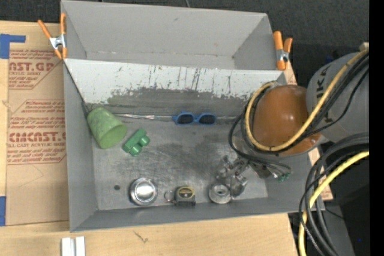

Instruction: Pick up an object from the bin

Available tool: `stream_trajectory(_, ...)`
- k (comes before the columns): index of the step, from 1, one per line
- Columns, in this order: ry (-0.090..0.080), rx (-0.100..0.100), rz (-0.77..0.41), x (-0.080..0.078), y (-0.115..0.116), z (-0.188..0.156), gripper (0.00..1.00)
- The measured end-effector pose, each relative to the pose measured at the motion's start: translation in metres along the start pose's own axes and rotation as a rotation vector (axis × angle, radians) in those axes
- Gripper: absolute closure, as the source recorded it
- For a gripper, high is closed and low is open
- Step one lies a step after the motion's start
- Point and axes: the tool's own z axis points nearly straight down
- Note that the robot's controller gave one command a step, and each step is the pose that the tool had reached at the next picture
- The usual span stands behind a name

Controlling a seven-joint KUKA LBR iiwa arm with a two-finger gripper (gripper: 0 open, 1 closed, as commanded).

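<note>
Grey metal bin [81,153], contents: green cup [105,127] and small green block [136,142] at left; blue sunglasses [195,119] by the back wall; along the front, silver round lid [143,192], black-and-yellow tape measure [184,195], silver ring-shaped piece [220,193]. Pincer [234,174]: low at front right, just above the ring-shaped piece; wide or narrow, cannot tell. Status: nothing seen lifted; grasp and lift judged outstanding.

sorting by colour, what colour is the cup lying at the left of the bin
The cup is plain pale green; the camera view shows it best.
</note>
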Motion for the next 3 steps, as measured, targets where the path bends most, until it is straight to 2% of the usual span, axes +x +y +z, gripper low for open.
stream_trajectory(1, 0.014, -0.005, 0.000, -0.003, 0.000, -0.044, 1.00)
stream_trajectory(2, 0.016, -0.006, 0.000, -0.004, 0.001, -0.069, 1.00)
stream_trajectory(3, 0.014, -0.005, -0.001, -0.007, 0.001, -0.118, 1.00)
